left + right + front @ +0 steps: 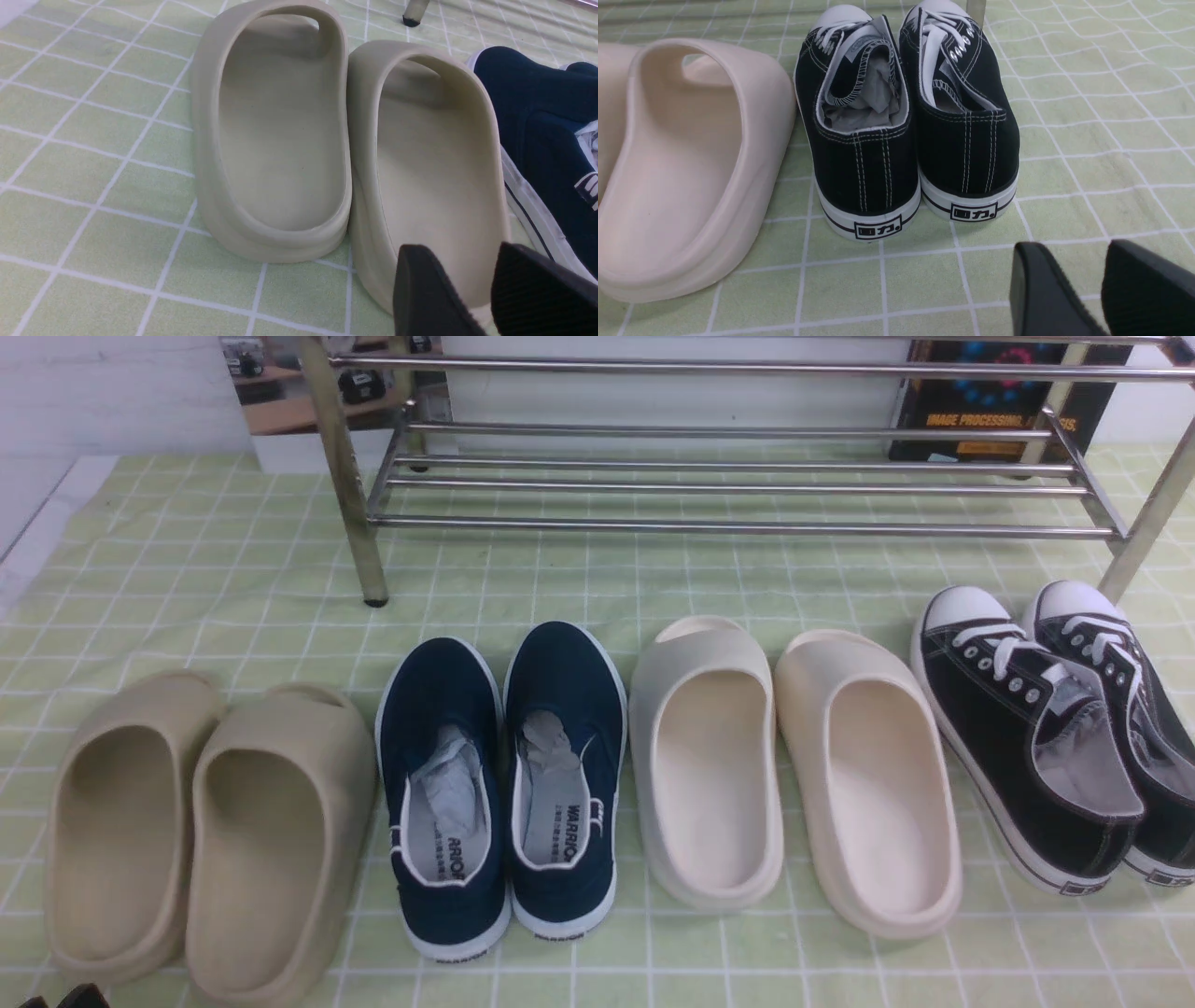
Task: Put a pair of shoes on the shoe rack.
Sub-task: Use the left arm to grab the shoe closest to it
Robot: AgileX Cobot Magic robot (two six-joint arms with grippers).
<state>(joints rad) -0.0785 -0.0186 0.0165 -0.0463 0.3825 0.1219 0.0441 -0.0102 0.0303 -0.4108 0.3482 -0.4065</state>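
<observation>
The rack [728, 527] stands across the far side of the checked cloth [233, 569], its chrome bars bare and its lower shelf facing the row of footwear, which probably makes for a short, straight carry. Nearer the robot, four pairs sit in a line with heels toward it and toes toward the shelf, an arrangement that seems meant to offer each heel collar to a grasp from behind. The tan slides [271, 859] are on the left and the cream slides [709, 765] right of centre, with the black sneakers [1018, 747] at the far right, close to a rack leg. The navy shoes [560, 681] sit between the two pairs of slides, side by side and nearly touching, on the cloth and not yet on the shelf. The left gripper [472, 298] hangs low behind the tan slides and the right gripper [1087, 298] behind the black sneakers. Both have their jaws a little apart and hold nothing, so neither lines up with the target. Crumpled paper [448, 784] fills the navy toes, likely keeping the canvas in shape under a pinch.
</observation>
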